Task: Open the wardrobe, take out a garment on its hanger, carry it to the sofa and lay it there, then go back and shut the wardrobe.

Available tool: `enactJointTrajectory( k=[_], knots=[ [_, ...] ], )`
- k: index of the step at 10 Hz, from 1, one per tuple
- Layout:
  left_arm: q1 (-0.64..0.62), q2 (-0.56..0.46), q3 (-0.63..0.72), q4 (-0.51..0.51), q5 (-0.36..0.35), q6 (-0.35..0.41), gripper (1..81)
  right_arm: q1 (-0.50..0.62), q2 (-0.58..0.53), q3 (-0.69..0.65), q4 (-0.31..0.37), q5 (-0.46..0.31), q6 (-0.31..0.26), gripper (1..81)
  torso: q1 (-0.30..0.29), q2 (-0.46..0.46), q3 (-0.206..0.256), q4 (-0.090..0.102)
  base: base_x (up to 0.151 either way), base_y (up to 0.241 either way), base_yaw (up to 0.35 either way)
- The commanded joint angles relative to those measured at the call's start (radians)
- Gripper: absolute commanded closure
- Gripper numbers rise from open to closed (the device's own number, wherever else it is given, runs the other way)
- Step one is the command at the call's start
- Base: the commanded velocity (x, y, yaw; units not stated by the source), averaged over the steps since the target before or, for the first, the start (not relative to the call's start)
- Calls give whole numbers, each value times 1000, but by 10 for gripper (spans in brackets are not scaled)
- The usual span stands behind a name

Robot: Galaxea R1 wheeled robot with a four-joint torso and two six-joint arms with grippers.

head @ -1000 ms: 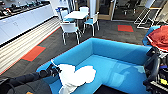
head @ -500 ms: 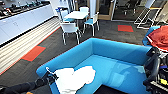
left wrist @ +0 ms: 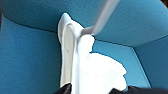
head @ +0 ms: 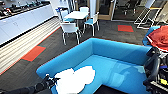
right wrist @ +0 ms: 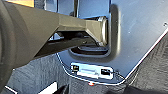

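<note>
Since a second ago the thin white short-sleeved shirt (head: 74, 80) has spread flatter on the near end of the bright blue upholstered sofa's (head: 117, 53) seat; read: lay-down step nearly done. Left gripper (head: 50, 81) at the shirt's edge beside the sofa arm; in the left wrist view the thin white hanger (left wrist: 100, 21) runs up from the collar; grip state: cannot tell. Right gripper: cannot tell. Seat to the right is bare; low curved back bounds the far side.

bare blue seat of the sofa (head: 117, 72) open beyond the left gripper (head: 50, 81), white garment (head: 75, 80) heaped against its fingertips, curved sofa back walling the far side
</note>
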Motion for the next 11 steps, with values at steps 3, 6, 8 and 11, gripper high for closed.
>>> enactJointTrajectory(
  k=[3, 6, 8, 11],
  knots=[
    [-56, 2, 25, 124, 26, 9, 10, -16, 5, 11, -9, -70, -5, 10, 0, 0, 0, 0, 0, 0, 0],
    [80, 13, 166, 429, 66, 9, 10, -13, 9, -2, 2, -70, -3, 10, 0, 0, 0, 0, 0, 0, 0],
    [191, 3, 299, 690, 104, 9, 10, -5, 13, -16, 8, -70, -2, 10, 0, 0, 0, 0, 0, 0, 0],
    [398, -4, 381, 948, 155, 9, 10, -3, 16, -35, 5, -67, 3, 10, 0, 0, 0, 0, 0, 0, 0]
  ],
)
